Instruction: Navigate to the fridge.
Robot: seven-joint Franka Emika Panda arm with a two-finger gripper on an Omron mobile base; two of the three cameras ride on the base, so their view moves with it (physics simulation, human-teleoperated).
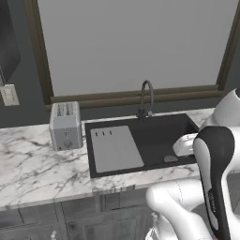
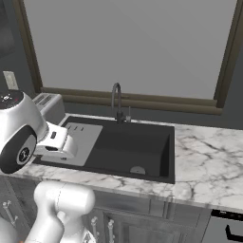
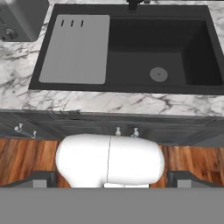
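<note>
One black sink (image 1: 154,140) faces the base, toaster (image 1: 65,125) at its nine o'clock, tap (image 1: 146,98) at twelve; gripper (image 3: 109,181) width cannot be told.

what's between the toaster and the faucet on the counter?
A light grey drainboard lying over the left part of the black sink, between the toaster and the faucet. The left base view shows it best; a strip of marble counter separates toaster and sink.

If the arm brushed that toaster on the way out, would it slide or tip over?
Probably slide rather than tip: the toaster is boxy and stands flat on its base. The marble counter looks smooth and polished, so little would hold it. Its weight cannot be judged, but it sits well back from the front edge, so a fall seems unlikely.
</note>
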